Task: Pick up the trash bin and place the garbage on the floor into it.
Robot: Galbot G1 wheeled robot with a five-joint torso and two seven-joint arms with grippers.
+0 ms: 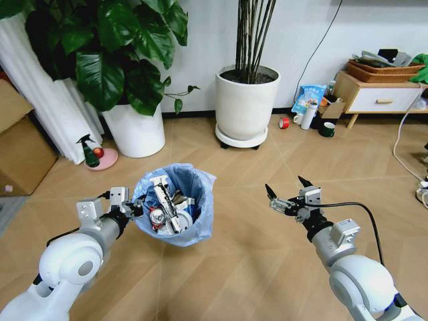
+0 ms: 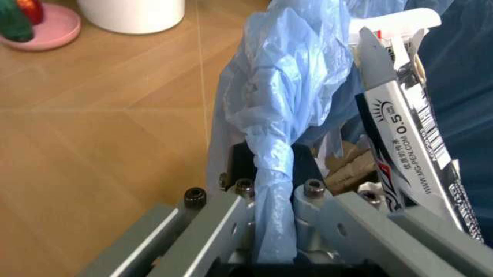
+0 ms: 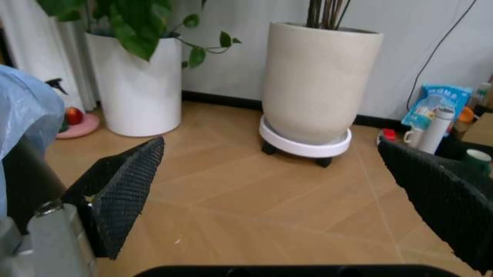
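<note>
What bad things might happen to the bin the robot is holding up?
1. The left gripper pinches only the bin's rim through the thin blue bag, so the trash bin might slip or tip.
2. The long black-and-white wrapper pokes above the rim and could fall back onto the floor.
3. The right gripper hangs open beside the bin and could bump it if it swings over.
</note>
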